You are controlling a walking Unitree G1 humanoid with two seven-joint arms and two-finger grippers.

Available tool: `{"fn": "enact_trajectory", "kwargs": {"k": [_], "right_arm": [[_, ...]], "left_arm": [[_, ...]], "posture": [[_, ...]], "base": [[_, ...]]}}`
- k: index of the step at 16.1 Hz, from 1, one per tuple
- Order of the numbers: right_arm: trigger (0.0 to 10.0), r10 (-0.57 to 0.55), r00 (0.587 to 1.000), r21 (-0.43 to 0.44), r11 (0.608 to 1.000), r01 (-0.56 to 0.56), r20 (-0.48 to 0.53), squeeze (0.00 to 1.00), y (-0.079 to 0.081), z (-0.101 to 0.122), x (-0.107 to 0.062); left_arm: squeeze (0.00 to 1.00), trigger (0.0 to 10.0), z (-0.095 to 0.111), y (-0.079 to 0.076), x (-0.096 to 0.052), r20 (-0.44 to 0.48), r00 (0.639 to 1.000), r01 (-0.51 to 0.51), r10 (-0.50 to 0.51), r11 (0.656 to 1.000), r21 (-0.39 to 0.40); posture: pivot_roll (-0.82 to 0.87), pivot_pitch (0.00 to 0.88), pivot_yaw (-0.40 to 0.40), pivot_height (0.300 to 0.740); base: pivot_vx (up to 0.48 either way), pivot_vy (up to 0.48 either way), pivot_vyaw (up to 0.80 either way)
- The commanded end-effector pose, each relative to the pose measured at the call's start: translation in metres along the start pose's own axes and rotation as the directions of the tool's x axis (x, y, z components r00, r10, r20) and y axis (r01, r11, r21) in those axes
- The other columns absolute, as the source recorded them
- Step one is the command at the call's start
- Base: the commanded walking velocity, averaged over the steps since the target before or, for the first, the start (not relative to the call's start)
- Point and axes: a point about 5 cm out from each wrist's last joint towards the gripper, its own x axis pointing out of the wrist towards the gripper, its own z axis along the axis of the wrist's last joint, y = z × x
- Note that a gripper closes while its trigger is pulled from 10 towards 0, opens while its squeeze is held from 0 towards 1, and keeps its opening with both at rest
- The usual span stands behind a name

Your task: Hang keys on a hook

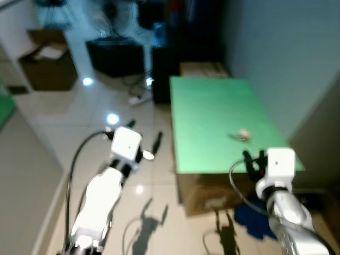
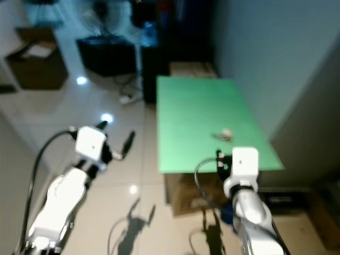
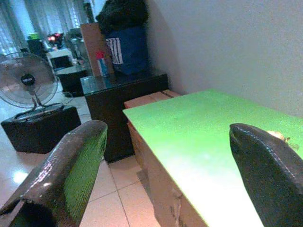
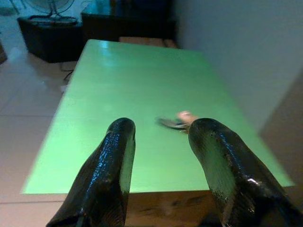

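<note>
A small bunch of keys (image 1: 240,135) with a pale tag lies on the green table (image 1: 212,117), toward its near right part. My right gripper (image 1: 254,159) hovers at the table's near edge, just short of the keys (image 4: 176,122), its fingers (image 4: 113,161) open with nothing between them. My left gripper (image 1: 143,139) is held out over the tiled floor to the left of the table, fingers (image 3: 71,165) spread open and empty. The views are blurred.
A wall runs along the table's right side. Cardboard boxes (image 1: 212,196) sit under the table and a blue cloth (image 1: 254,218) lies beside them. A dark cabinet (image 1: 164,74), a standing fan (image 1: 114,21) on a black box and an open carton (image 1: 48,64) stand farther back.
</note>
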Motion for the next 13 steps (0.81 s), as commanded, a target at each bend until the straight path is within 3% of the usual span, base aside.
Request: {"fn": "enact_trajectory", "kwargs": {"k": [1,4,7,8,13], "right_arm": [[10.0,-0.005,0.999,-0.007,1.0,0.006,0.046,0.0,-0.004,0.007,0.001],[10.0,0.01,0.998,0.001,1.0,-0.01,0.065,0.0,-0.003,0.01,0.004],[10.0,-0.009,0.998,-0.02,1.0,0.011,0.066,0.0,-0.004,0.011,0.004],[10.0,-0.02,0.998,0.023,1.0,0.019,0.067,0.0,-0.006,0.011,0.003],[10.0,-0.036,0.997,0.017,0.999,0.034,0.07,0.0,-0.016,0.013,0.002]], "left_arm": [[0.0,10.0,0.001,-0.005,0.004,0.014,1.0,0.018,-0.018,1.0,-0.009],[0.0,10.0,0.003,-0.004,0.007,0.021,0.999,0.027,-0.027,1.0,0.006],[0.0,10.0,0.012,0.001,0.009,0.056,0.998,-0.013,0.012,1.0,0.014],[0.0,10.0,0.013,0.001,0.01,0.068,0.998,-0.008,0.007,1.0,0.017],[0.0,10.0,0.011,-0.01,0.005,0.07,0.996,0.062,-0.06,0.998,-0.033]], "posture": [[-0.1,0.0,0.037,0.74],[-0.1,0.0,0.04,0.74],[-0.11,0.0,0.036,0.74],[-0.11,0.0,0.035,0.74],[-0.13,0.0,0.041,0.74]], "base": [[0.0,-0.472,0.0],[0.0,-0.47,0.0],[0.0,0.0,0.0],[0.0,0.0,0.0],[0.0,0.0,-0.77]]}}
